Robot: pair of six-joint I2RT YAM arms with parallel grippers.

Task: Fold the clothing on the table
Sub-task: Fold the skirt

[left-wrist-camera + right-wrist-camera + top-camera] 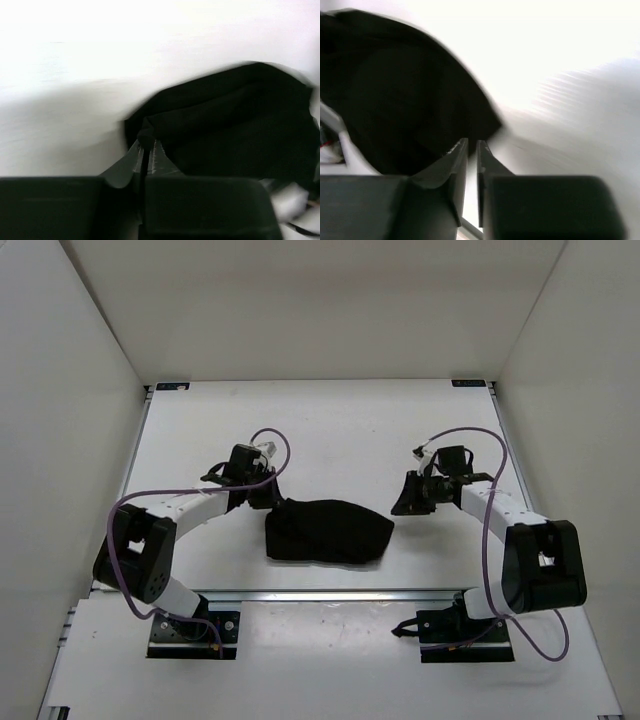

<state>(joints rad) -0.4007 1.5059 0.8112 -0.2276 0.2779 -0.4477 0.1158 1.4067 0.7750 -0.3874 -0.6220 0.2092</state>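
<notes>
Clothing (328, 530) lies bunched; left gripper (146, 145) pinches its left corner, about to let go. Right gripper (471, 146) waits beside it, nearly closed, empty.

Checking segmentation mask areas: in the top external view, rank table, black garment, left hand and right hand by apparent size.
1. table
2. black garment
3. left hand and right hand: they look about alike, and the left partly blends into the garment, so they are not ranked.
</notes>
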